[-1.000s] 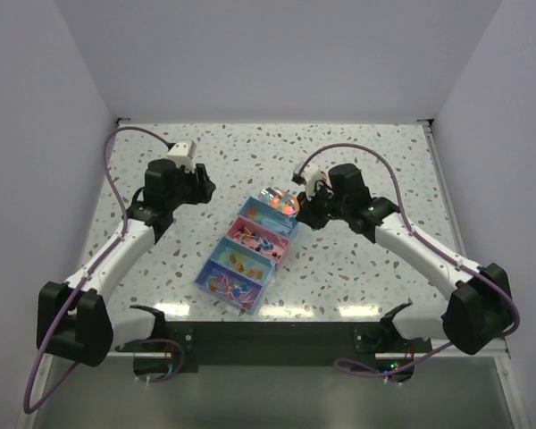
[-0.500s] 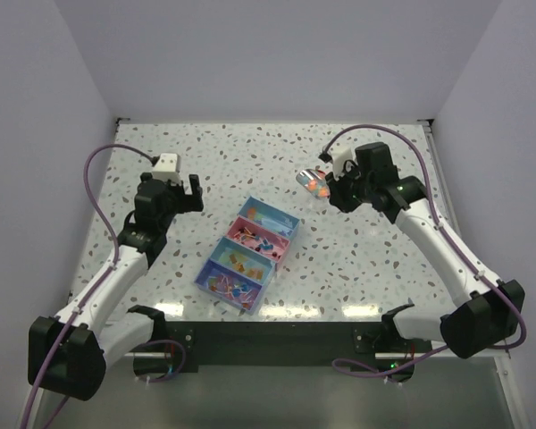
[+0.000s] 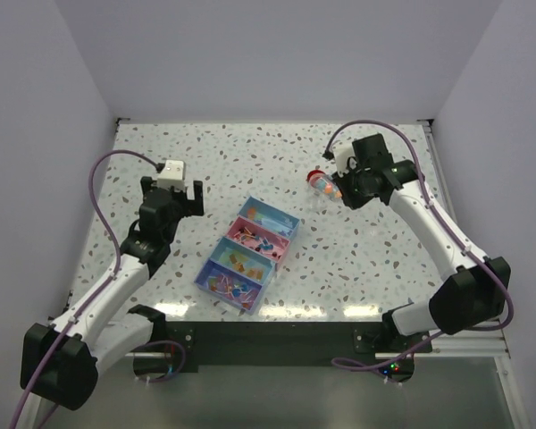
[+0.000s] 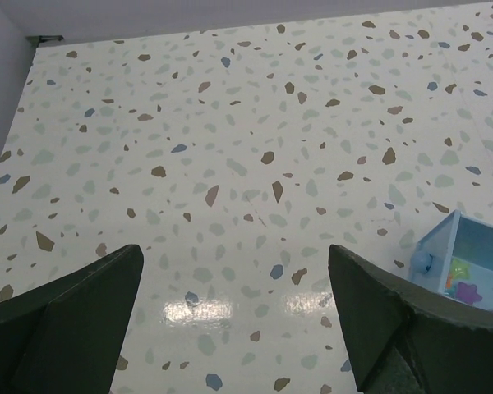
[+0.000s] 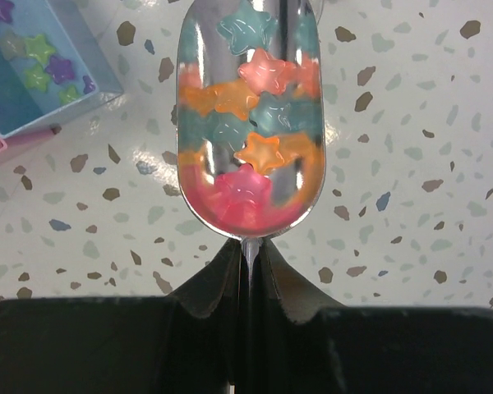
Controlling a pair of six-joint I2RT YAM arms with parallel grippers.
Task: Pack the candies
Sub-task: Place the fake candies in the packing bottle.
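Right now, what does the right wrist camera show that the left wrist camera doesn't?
Only right wrist: the right gripper shut on a shiny metal scoop full of orange, teal and pink star-shaped candies. Only left wrist: the left gripper, open and holding nothing. Both: the speckled terrazzo table and a corner of the light blue tray with more candies inside.

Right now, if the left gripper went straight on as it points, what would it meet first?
Probably the bare table: nothing shows between the open left gripper fingers. The tray lies off to its right.
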